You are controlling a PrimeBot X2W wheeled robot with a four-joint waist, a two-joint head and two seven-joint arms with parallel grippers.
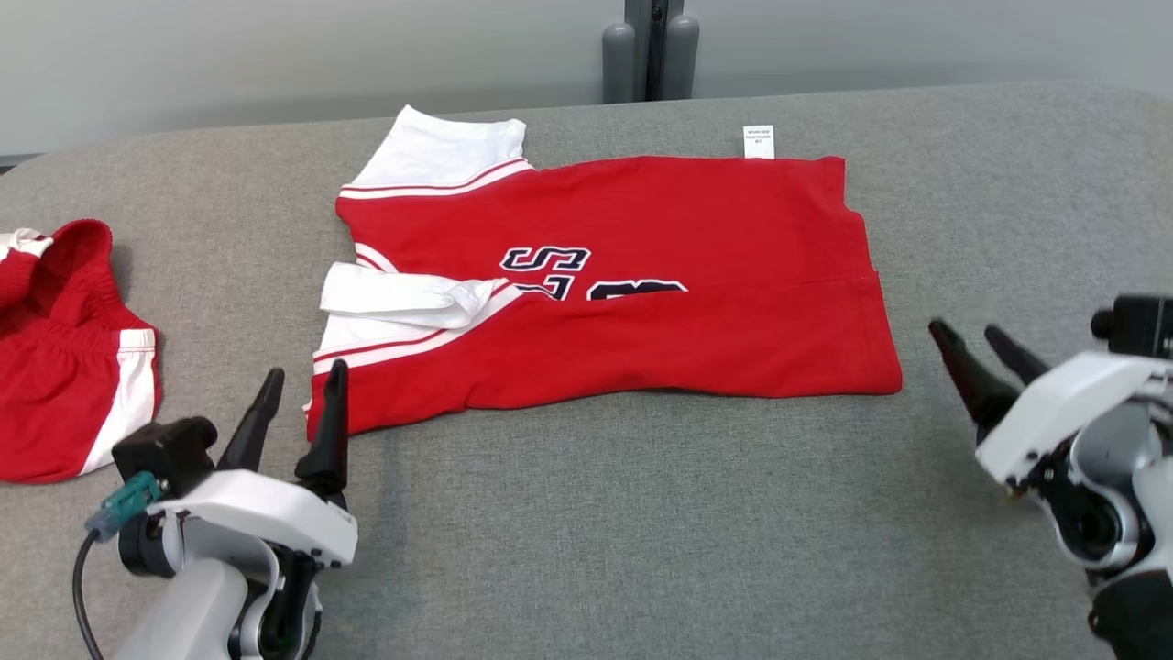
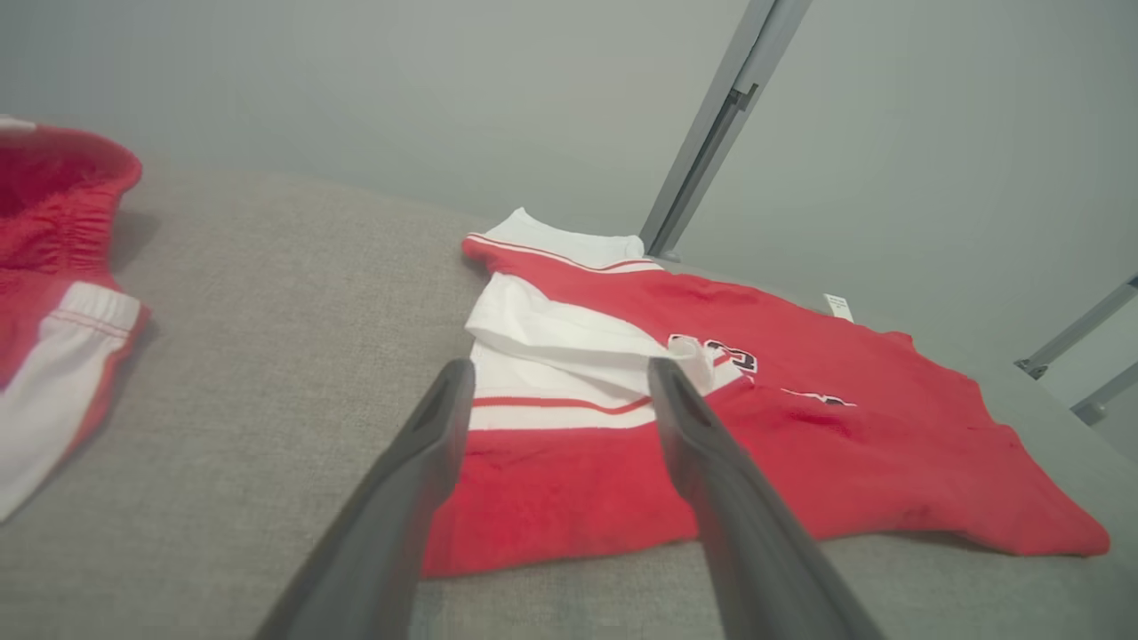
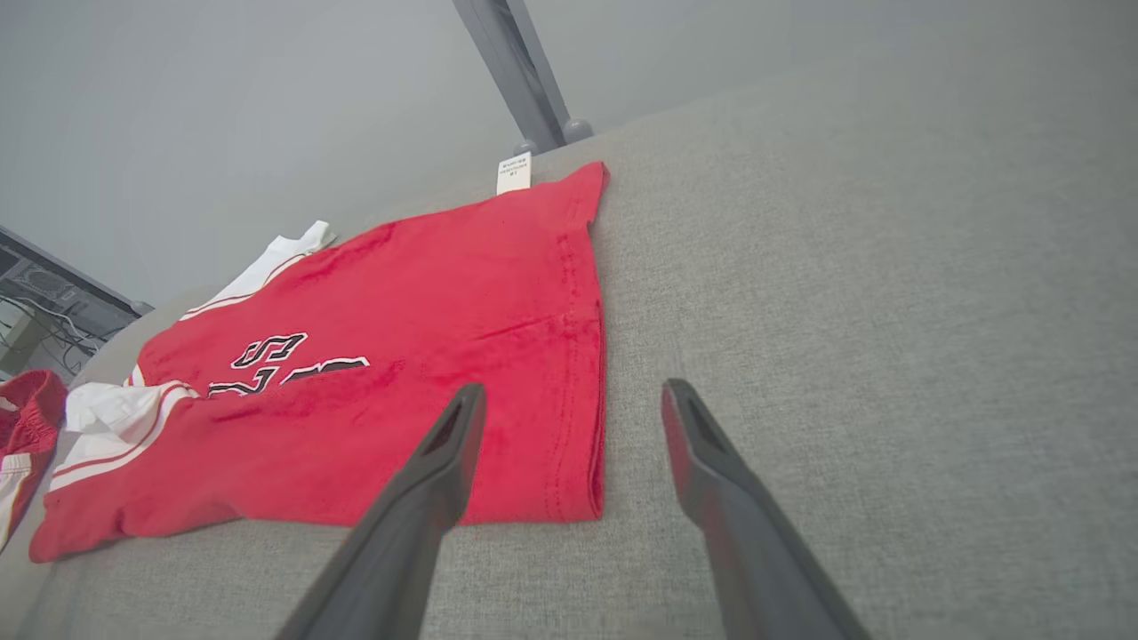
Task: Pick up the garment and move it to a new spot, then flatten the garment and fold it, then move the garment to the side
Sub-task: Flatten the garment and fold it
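On the bench [image 1: 586, 513], your red garment [image 1: 696, 339] lies flat in the middle. Your left fingers [image 1: 332, 431] are wide by its left corner, your right fingers [image 1: 967, 371] wide beside its right edge.

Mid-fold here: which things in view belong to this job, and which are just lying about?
Belongs to the job: red and white shirt, partly folded on the grey table; left gripper, open at its near left corner; right gripper, open beside its right hem.
Just lying about: red shorts at the table's left end; grey post behind the table.
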